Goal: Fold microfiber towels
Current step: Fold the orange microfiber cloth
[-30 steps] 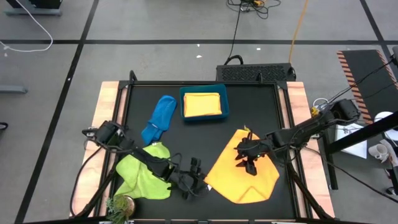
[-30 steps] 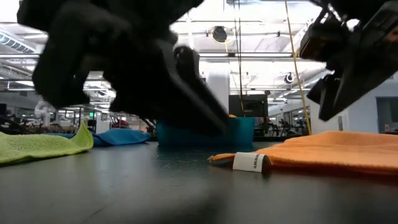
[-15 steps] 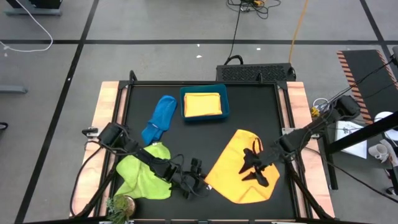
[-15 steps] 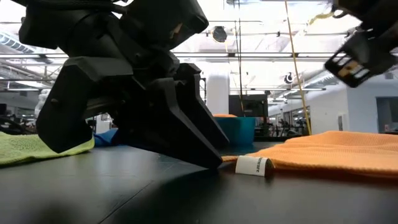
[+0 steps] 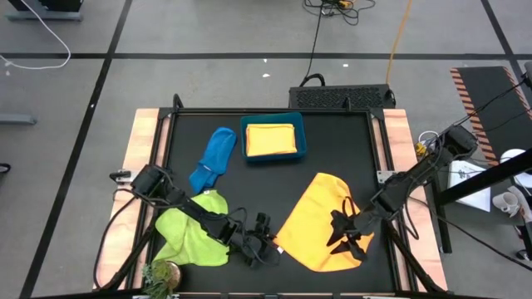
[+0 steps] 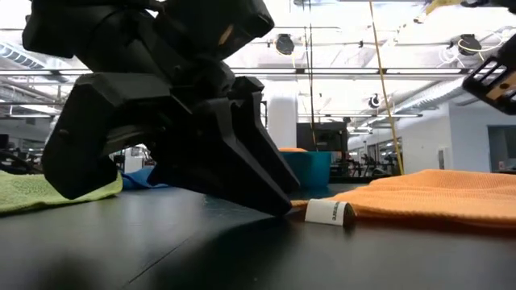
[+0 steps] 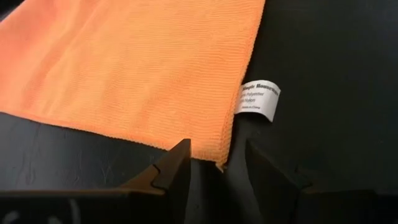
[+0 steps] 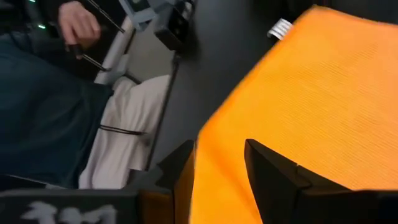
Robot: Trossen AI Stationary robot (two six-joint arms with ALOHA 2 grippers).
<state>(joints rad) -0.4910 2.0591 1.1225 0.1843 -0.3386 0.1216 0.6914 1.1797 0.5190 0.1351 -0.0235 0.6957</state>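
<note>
- Straddling the tagged corner, the left gripper (image 7: 208, 163) stands parted but narrow, nothing pinched; the orange towel (image 5: 320, 220) spreads away toward the right arm.
- The right gripper (image 8: 219, 162), also parted and empty, sits over the towel's opposite near corner.
- The left wrist view and the low view show the white tag (image 7: 260, 99) just beside the fingers (image 7: 174, 165).

We see a white label (image 7: 259, 99) on the orange towel (image 7: 137, 62) corner; its small print is too blurred to read.
</note>
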